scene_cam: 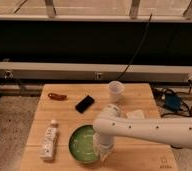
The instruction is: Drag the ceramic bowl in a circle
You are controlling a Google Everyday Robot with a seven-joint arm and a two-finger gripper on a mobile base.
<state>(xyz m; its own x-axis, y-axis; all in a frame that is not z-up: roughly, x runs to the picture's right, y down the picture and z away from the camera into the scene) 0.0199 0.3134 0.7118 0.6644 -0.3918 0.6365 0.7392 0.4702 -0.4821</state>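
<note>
The green ceramic bowl (81, 145) sits on the wooden table (69, 112) near its front edge, left of centre. Its right part is hidden behind my white arm. My gripper (104, 149) reaches down at the bowl's right rim, at the end of the arm that comes in from the right.
A black phone (84, 104) lies behind the bowl. A translucent cup (116, 91) stands at the back right. A white bottle (49, 140) lies at the front left. A red-brown item (57, 96) lies at the back left. A blue device (171, 101) with cables sits on the floor right.
</note>
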